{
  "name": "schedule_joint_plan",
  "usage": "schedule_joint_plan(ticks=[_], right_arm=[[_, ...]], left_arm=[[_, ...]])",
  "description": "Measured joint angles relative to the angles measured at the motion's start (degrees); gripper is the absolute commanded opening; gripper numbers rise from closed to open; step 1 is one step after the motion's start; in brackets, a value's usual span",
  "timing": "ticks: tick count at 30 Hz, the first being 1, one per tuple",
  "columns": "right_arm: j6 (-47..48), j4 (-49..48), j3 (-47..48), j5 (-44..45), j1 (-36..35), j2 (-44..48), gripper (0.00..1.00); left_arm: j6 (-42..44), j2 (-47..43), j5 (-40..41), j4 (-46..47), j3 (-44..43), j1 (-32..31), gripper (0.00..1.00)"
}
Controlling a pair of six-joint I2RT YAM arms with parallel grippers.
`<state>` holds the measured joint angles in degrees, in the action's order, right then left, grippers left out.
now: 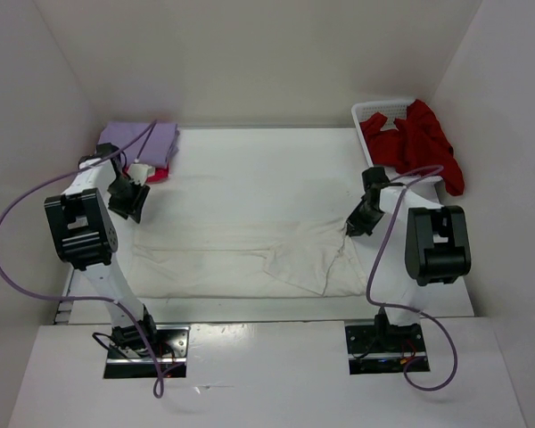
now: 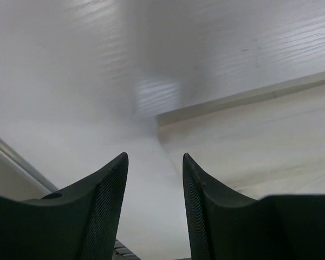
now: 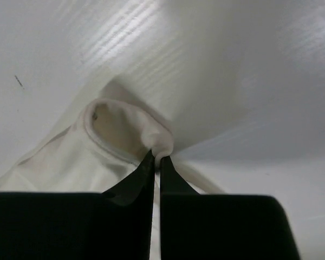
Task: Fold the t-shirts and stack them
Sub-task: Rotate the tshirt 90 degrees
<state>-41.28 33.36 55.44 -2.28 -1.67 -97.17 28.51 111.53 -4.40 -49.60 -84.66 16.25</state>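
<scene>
Hem of the cream trousers (image 1: 223, 263) is pinched by the right gripper (image 3: 157, 157), likely for spreading; the left gripper (image 2: 154, 158) is held parted, empty.

I see bare table (image 1: 267, 174) across the far middle: free passage there. The cream trousers cover the near strip. The lavender shirt (image 1: 143, 138) fills the far-left corner. The basket (image 1: 374, 111) with the dark red shirt (image 1: 423, 143) blocks the far right. The walls (image 1: 267, 62) hem in three sides.

You're looking at cream-white trousers (image 1: 250, 259) on a white bench (image 1: 250, 169), a lavender-purple shirt (image 1: 143, 136), a magenta-pink shirt (image 1: 163, 173), a dark red shirt (image 1: 421, 138), a white lattice basket (image 1: 374, 111), and purple cables (image 1: 372, 276) on black-and-white arms (image 1: 82, 223).
</scene>
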Motion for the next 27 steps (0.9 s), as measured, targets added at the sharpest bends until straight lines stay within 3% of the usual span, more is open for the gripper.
schedule_joint_plan(ticks=[3,6,10,14,15,17,18,19,22,27], right_arm=[[0.59,0.63,4.35,-0.11,-2.21,-3.69,0.00],[2.14,2.58,14.58,0.85,-6.54,-11.04,0.00],[4.98,7.69,41.20,3.54,-11.43,-28.15,0.00],[8.35,14.36,80.28,7.65,-14.29,-51.10,0.33],[9.01,16.13,90.71,8.63,-14.64,-56.68,0.46],[9.77,18.45,108.85,8.61,-15.04,-65.81,0.56],[10.23,19.04,113.46,8.61,-15.04,-67.84,0.61],[11.04,20.20,116.15,8.87,-14.97,-68.32,0.68],[13.03,22.73,120.26,10.27,-14.60,-66.86,0.78],[13.73,27.89,117.52,15.85,-14.84,-57.53,0.85]], left_arm=[[0.13,0.02,1.42,0.15,0.00,2.25,0.54],[0.57,0.02,3.10,0.04,0.02,5.66,0.54],[1.44,-0.11,5.38,-0.57,0.35,9.90,0.55],[1.53,-0.63,7.13,-2.14,1.75,11.21,0.55],[1.53,-0.74,7.02,-2.97,1.92,11.17,0.55],[1.53,-0.94,6.58,-4.46,1.97,11.04,0.55],[1.53,-1.07,6.16,-5.20,1.97,11.04,0.55],[1.53,-1.36,5.75,-5.84,1.97,10.88,0.55],[1.53,-2.47,4.81,-7.48,2.03,10.38,0.55],[1.53,-3.48,2.38,-8.79,2.08,9.51,0.55]])
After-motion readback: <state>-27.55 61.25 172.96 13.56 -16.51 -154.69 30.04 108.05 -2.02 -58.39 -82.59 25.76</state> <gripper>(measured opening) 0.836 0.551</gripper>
